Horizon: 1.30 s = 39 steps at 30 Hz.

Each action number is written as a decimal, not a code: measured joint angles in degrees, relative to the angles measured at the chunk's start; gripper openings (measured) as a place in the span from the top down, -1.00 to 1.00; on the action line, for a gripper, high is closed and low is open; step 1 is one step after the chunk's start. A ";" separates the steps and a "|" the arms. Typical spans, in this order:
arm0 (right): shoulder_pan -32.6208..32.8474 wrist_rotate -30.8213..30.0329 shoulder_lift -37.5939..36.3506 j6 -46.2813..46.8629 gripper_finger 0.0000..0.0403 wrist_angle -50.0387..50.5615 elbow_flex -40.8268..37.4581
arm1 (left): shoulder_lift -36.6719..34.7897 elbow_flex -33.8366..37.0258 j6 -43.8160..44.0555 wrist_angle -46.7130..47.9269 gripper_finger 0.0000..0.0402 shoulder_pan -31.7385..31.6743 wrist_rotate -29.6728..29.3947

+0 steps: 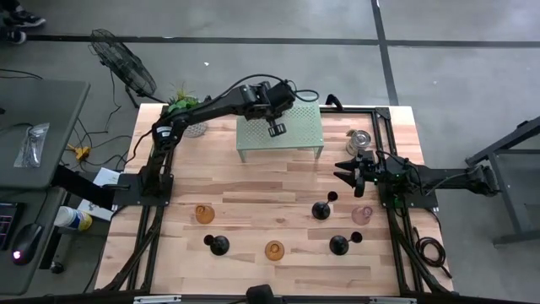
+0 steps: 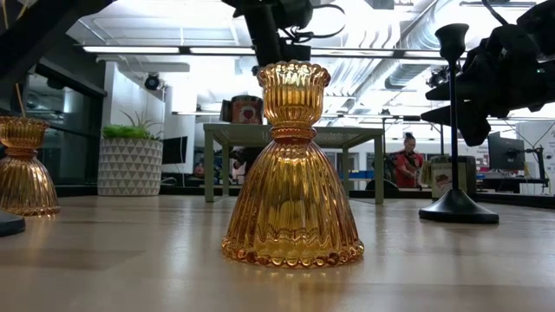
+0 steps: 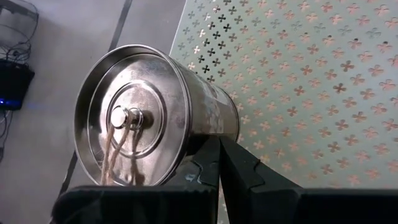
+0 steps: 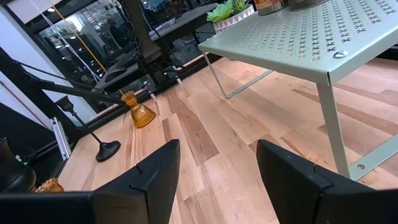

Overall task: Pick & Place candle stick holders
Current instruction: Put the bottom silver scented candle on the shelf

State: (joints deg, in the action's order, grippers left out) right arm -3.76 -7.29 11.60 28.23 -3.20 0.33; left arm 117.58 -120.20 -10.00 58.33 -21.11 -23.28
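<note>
The left gripper is fully closed and empty beside a shiny silver cup, which stands upright on the pale green perforated stand at the table's far side. The right gripper is waiting half open and empty near the right edge, beside another silver cup. Amber, black and pink holders are standing across the near half.

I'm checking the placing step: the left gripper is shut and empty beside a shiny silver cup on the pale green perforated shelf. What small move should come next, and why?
Probably open the left gripper. The left gripper is shut on nothing, beside the shiny silver cup standing on the pale green perforated metal shelf, so it has to open before it can pick anything up. The right gripper waits open at the table's right side.
</note>
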 joint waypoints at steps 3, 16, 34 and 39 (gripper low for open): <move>0.00 -0.01 0.00 -0.01 -0.02 0.00 -0.01 | 0.00 0.00 -0.02 -0.02 1.00 -0.06 0.57; 0.01 0.00 -0.02 0.00 -0.02 0.00 0.00 | -3.66 -0.11 2.97 5.14 1.00 1.30 2.67; 0.01 -0.01 -0.02 -0.01 -0.02 0.00 0.00 | -4.17 0.00 19.28 16.68 1.00 -1.47 0.19; -0.01 -0.01 -0.02 0.00 -0.02 0.00 0.00 | -4.17 0.00 19.30 16.80 1.00 -1.85 -3.01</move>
State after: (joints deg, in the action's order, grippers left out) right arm -3.77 -7.30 11.57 28.23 -3.20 0.34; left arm 113.40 -120.20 9.30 75.12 -22.96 -26.29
